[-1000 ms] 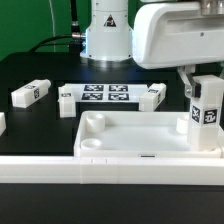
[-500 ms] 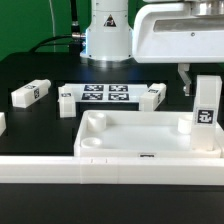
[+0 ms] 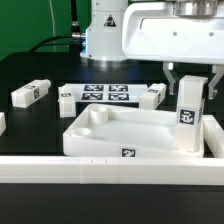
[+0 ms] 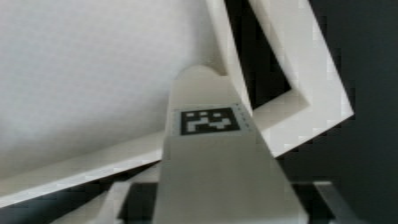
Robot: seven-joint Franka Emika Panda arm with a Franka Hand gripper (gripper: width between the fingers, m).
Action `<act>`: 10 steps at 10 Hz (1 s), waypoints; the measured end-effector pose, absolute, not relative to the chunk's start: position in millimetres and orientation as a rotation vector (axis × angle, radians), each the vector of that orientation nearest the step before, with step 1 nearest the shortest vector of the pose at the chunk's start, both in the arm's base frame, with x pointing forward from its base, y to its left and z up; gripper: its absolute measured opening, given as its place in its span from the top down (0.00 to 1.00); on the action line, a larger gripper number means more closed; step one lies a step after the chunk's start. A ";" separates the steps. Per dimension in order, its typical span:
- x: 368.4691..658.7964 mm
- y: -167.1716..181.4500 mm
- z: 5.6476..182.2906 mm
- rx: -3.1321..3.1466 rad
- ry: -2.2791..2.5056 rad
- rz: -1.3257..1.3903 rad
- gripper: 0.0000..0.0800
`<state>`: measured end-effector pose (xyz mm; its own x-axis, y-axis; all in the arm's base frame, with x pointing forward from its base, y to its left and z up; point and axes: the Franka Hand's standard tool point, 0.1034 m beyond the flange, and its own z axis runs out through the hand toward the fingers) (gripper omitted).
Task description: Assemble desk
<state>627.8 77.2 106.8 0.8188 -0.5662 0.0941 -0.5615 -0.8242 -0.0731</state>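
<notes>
The gripper is clasping an upright leg (its tag showing), standing in the tabletop's front corner at the exterior view's right, another leg lying just behind the tabletop.

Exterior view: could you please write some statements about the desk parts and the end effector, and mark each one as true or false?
1. The end effector holds one leg upright. True.
2. This upright leg stands at the tabletop corner on the exterior view's left. False: it stands at the corner on the exterior view's right.
3. The marker board lies flat on the table, beyond the tabletop. True.
4. The loose leg on the exterior view's left stands upright. False: it lies on its side on the table.
5. The tabletop's round socket on the exterior view's left already carries a leg. False: it is empty.
</notes>
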 end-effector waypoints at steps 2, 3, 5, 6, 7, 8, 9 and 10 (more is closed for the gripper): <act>628.1 76.4 107.0 -2.947 0.942 -0.175 0.43; 628.3 77.3 108.2 -2.946 0.939 -0.176 0.43; 619.0 82.2 129.8 -2.938 0.892 -0.190 0.21; 608.9 78.7 140.2 -2.940 0.866 -0.189 0.21; 597.4 67.6 151.1 -2.948 0.809 -0.190 0.19; 588.0 51.8 157.1 -2.956 0.774 -0.190 0.19; 587.3 44.5 157.2 -2.960 0.779 -0.192 0.19; 586.8 48.1 155.6 -2.962 0.768 -0.188 0.19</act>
